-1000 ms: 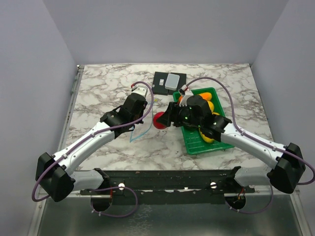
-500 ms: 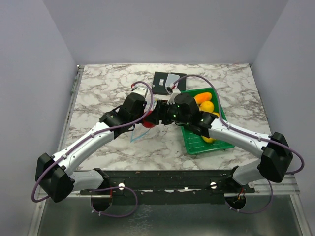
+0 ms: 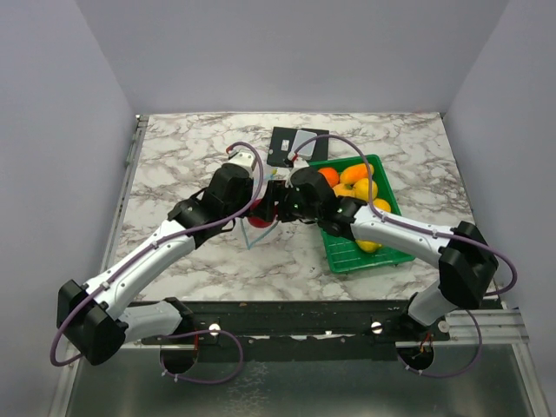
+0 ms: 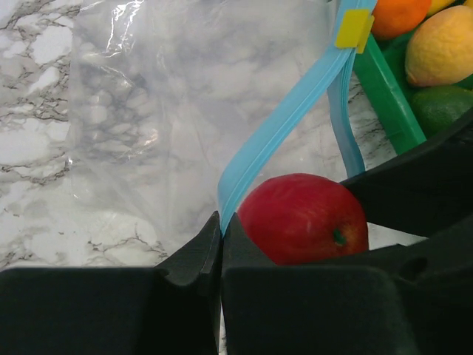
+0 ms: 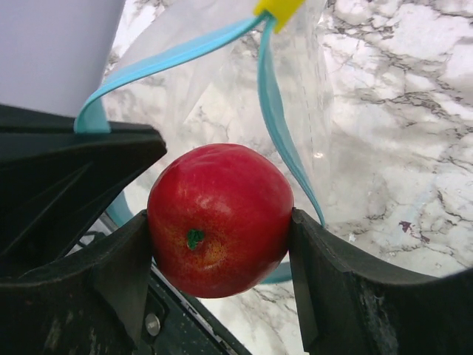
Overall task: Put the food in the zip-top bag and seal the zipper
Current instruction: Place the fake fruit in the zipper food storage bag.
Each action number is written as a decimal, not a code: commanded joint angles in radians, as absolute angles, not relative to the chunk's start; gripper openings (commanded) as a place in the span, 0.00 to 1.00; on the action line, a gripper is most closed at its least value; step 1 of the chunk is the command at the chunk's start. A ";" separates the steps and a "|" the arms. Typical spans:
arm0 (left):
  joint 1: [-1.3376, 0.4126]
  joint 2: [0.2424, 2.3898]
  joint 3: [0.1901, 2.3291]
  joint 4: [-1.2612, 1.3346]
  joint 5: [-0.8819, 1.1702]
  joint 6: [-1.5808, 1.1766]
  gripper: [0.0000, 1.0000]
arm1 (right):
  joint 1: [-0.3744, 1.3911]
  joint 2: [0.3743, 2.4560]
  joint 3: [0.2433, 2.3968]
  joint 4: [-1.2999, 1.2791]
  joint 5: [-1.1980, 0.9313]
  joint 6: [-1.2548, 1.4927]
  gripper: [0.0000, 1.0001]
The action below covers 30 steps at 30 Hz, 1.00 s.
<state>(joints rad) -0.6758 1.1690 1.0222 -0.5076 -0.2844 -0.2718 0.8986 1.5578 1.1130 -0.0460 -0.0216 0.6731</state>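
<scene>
- Left arm (image 3: 139, 265): white tube links, black joint housings, purple cable (image 3: 252, 152) alongside.
- Right arm (image 3: 400, 236): same white/black build w/ second purple cable (image 3: 347, 141).
- Left gripper (image 4: 221, 237): matte black angular fingers (image 4: 185, 292).
- Right gripper (image 5: 220, 222): black fingers (image 5: 118, 274), small silver screw (image 5: 151, 323).

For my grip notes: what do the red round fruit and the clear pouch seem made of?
The red round fruit looks like glossy moulded plastic, perhaps foam: smooth skin, soft highlights. The clear pouch looks like thin soft plastic film: see-through, creased, glinting.
</scene>
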 commanded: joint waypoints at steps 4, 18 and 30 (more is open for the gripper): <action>-0.672 1.106 0.995 -0.440 -0.207 -0.267 0.00 | 0.927 1.595 1.192 -0.117 0.142 0.673 0.27; -0.672 1.106 0.989 -0.436 -0.233 -0.272 0.00 | 0.966 1.585 1.216 -0.142 0.171 0.649 0.76; -0.672 1.108 0.988 -0.435 -0.248 -0.272 0.00 | 0.976 1.480 1.165 -0.130 0.135 0.630 0.88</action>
<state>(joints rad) -0.6754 1.1179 0.9989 -0.4530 -0.2390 -0.2707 0.9672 1.5402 1.1839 -0.1291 0.1421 0.6506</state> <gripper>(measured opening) 0.005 0.875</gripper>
